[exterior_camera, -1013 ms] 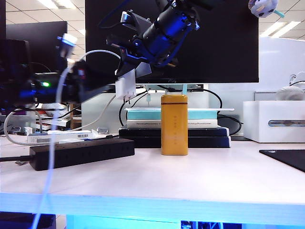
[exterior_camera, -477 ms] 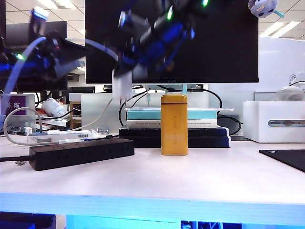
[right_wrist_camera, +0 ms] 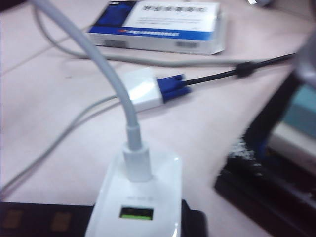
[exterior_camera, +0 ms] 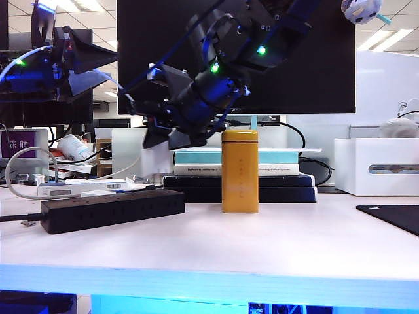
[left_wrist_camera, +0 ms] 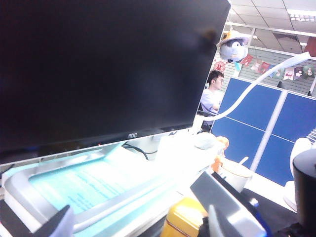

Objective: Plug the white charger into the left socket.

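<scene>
The white charger (right_wrist_camera: 136, 195) fills the near part of the right wrist view, its thin cable (right_wrist_camera: 106, 74) arching away, and it hangs just above the black power strip (right_wrist_camera: 29, 217). In the exterior view my right gripper (exterior_camera: 163, 139) reaches across to the left and is shut on the blurred charger (exterior_camera: 159, 161), above the strip's right end (exterior_camera: 111, 209). The left socket lies toward the strip's right end, seen edge-on. My left gripper (exterior_camera: 85, 59) is high at the upper left, open and holding nothing, its fingers (left_wrist_camera: 61, 223) wide apart.
A yellow tin (exterior_camera: 239, 171) stands right of the strip, in front of stacked books (exterior_camera: 281, 171) and a monitor (exterior_camera: 294, 59). A white box (exterior_camera: 376, 167) and a black mat (exterior_camera: 393, 216) sit at the right. A blue-and-white carton (right_wrist_camera: 158, 24) and a blue plug (right_wrist_camera: 170, 89) lie behind the strip.
My right gripper has come down and to the left with the charger, toward the power strip. My left gripper has risen to the upper left, away from the cable.
</scene>
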`<state>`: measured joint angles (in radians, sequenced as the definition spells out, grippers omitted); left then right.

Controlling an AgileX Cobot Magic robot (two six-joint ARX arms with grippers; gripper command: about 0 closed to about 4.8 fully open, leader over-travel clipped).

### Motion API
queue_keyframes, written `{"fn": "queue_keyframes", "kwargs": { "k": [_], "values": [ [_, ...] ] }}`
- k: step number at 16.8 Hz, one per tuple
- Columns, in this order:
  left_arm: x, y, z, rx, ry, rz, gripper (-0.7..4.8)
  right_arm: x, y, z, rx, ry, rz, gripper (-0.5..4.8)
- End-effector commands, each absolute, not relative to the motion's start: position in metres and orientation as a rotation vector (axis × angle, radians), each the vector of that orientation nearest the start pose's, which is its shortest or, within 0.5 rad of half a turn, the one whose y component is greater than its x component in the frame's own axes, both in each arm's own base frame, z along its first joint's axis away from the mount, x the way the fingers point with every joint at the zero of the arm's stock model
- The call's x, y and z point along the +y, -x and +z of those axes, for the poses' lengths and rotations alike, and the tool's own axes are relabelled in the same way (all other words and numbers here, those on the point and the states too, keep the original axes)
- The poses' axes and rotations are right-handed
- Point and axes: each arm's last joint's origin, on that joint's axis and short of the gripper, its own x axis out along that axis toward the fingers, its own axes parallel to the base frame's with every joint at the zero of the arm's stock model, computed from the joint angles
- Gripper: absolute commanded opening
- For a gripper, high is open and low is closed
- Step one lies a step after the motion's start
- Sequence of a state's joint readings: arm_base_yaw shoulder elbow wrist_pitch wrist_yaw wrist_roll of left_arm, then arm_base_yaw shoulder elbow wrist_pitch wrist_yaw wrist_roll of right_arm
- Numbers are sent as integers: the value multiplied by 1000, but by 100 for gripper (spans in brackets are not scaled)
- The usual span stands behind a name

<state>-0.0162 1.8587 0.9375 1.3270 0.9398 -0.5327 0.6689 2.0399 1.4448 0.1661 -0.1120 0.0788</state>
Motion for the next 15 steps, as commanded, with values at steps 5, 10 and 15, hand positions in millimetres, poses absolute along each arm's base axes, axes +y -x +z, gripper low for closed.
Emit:
{"fn": "queue_keyframes", "kwargs": {
  "k": [5, 10, 15],
  "values": [
    [-29, -367, 236, -133, 288, -1022, 358, 300, -355, 218, 392, 47, 604, 107],
    [-29, -367, 235, -129, 282, -1036, 358, 305, -359, 200, 405, 53, 606, 107],
    [-29, -367, 235, -128, 281, -1038, 358, 303, -361, 196, 408, 78, 560, 107]
  ]
}}
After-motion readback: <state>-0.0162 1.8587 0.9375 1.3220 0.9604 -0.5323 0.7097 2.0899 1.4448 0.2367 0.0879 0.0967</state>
